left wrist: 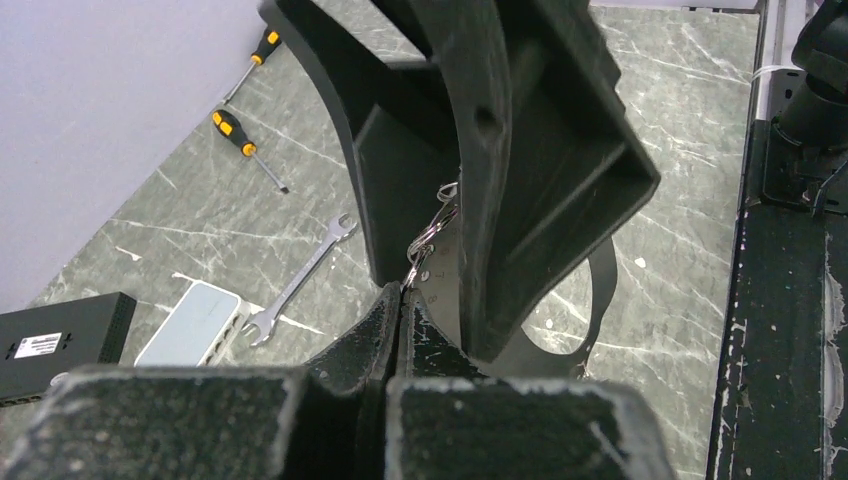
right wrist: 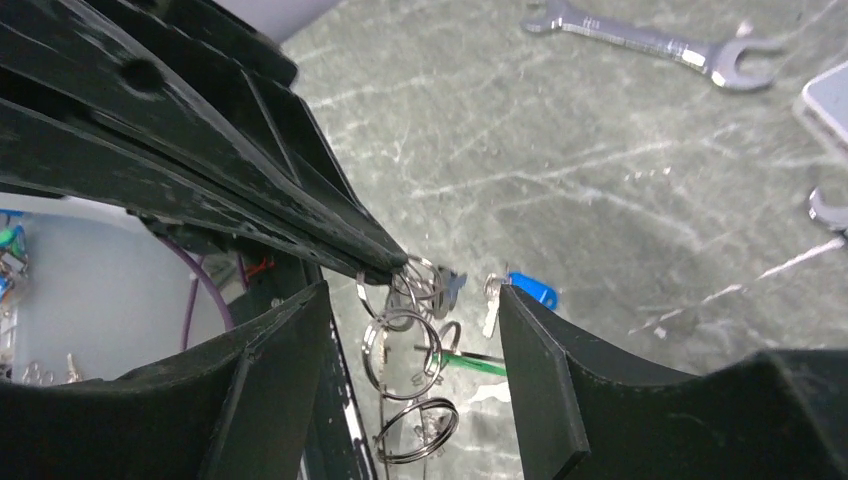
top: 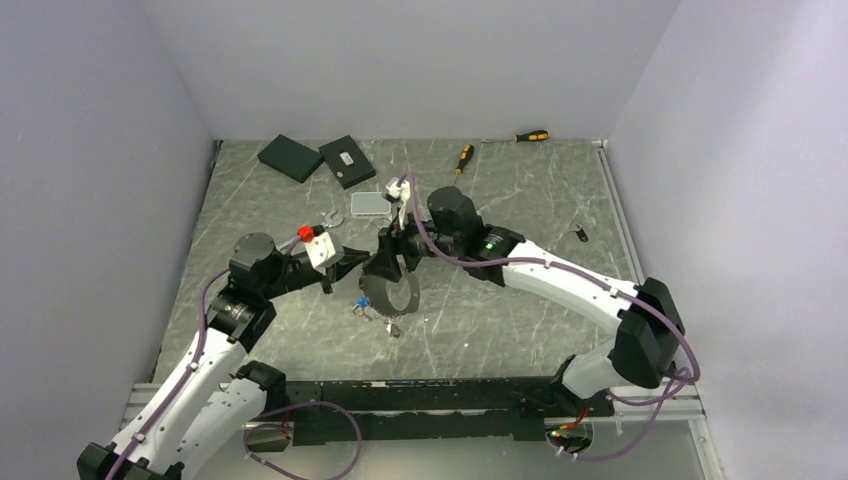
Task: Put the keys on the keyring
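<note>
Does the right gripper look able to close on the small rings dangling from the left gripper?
Probably yes: the right gripper stands open around the small rings below the shut left gripper, unobstructed.

On the grey marbled counter (top: pixel 520 200) lie two flat black rectangular boxes (top: pixel 291 158) side by side, a small pale grey box (top: pixel 368 203) near a silver open-ended spanner (top: pixel 333 218), and two yellow-and-black-handled screwdrivers (top: pixel 464 157) near the back wall.

Grey-green marbled tabletop (top: pixel 540 180) with white veins, boxed in by plain pale walls (top: pixel 420 60) on three sides. Silver metal rail (top: pixel 622 220) along its right edge; light soft, even.
</note>
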Controlling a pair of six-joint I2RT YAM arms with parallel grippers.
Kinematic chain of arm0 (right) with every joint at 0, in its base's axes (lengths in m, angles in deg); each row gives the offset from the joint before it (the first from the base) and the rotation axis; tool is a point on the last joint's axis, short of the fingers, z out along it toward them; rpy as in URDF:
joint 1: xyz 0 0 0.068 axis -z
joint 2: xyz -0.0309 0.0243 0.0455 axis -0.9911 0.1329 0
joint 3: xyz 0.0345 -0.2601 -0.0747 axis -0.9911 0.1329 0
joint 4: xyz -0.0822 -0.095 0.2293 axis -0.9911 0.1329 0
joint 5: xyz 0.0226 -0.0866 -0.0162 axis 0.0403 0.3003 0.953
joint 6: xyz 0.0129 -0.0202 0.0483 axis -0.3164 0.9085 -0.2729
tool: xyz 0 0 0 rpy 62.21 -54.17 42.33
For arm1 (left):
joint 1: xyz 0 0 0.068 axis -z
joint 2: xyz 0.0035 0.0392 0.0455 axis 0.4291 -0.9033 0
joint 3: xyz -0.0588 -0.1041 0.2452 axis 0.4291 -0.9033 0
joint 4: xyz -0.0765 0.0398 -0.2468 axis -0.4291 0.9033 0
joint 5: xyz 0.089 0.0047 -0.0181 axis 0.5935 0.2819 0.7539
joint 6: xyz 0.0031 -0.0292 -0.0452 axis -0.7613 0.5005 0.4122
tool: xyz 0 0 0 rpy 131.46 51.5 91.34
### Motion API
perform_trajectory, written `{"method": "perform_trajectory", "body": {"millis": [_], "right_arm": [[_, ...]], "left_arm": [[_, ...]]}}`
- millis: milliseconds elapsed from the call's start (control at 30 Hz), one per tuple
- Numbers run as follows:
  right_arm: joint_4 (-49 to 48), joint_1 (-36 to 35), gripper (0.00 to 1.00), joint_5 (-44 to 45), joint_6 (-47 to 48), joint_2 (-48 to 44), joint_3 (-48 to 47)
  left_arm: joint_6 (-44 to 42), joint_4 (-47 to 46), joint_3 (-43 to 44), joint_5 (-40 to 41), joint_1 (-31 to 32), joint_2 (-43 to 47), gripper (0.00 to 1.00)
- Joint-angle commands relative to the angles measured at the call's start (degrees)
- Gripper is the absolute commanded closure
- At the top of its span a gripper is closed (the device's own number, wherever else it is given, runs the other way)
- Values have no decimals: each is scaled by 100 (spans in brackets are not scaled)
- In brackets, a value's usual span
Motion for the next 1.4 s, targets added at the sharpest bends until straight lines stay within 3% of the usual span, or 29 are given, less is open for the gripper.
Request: {"method": "perform_trajectory", "body": {"millis": [0,133,233,300,333,400,433,500,567,700,900,1367], "right_arm": [[244,-49,38,21,224,79,-254],[94,-47,61,-116,304,173,-102],[83,-47,97,-151,371,241,-113],[56,-47,100,-158,452,229,-107],[9,-43,100,-153,503,183,-82],[-76,-47,100,-172,611,63,-43],[-54,-48,100,-162,705,-13,-32],[3,-40,100,-171,945,-223,4],[13,-6,100,-183,1152,-492,109],[-37,68,100,-555,1608,-1107,384],[-160,124,100,-891,1965,-1829,733],[-65,128,100,-1080,1982,-1848,718]], "left_arm": [[80,-272,309,43,17,49,100],[112,-290,316,-3,17,24,100],[119,-263,334,-17,17,15,100],[87,-247,334,-73,17,23,100],[74,-228,334,-94,17,36,95],[48,-155,338,-88,17,76,57],[22,-150,335,-42,17,166,46],[-120,63,294,54,17,375,34],[-292,77,195,106,15,648,30],[-463,-46,1,-369,9,1021,35],[-465,79,146,-1219,9,811,45],[400,-980,191,-2198,9,-20,62]]}}
